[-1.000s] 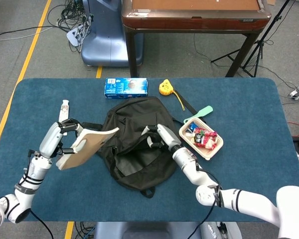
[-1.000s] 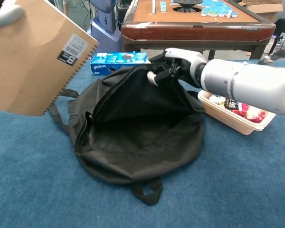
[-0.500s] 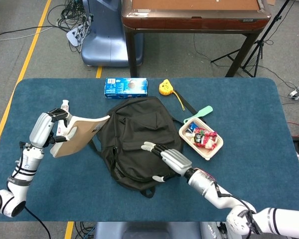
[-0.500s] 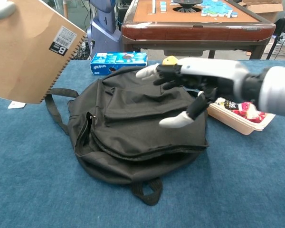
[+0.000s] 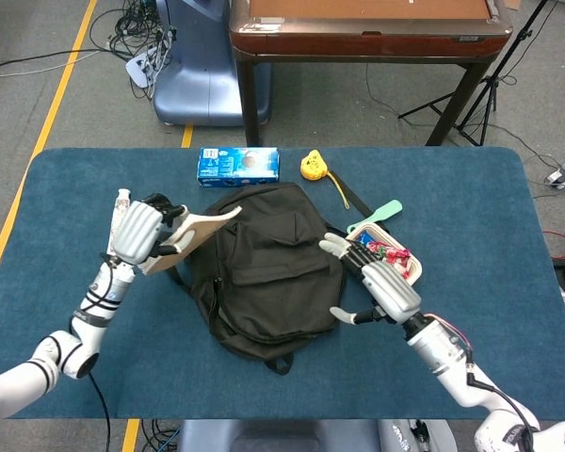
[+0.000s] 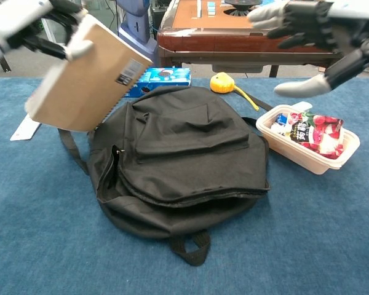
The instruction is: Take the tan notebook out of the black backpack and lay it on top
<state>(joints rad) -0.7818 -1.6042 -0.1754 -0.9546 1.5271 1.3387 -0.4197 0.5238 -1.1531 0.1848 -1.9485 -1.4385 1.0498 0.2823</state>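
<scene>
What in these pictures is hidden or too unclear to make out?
- Inside of the black backpack: both views, its flap lies shut.
- Label print on the tan notebook: chest view, too small.
- Left hand: its fingers behind the notebook, head view.
- Right hand: cut by the top edge, chest view.
- Packets in the tray: print unreadable.

Table: blue-carpeted tabletop.
Floor: grey, yellow line at left, loose cables.
Furniture: dark wooden table beyond; tripod legs at right.
</scene>
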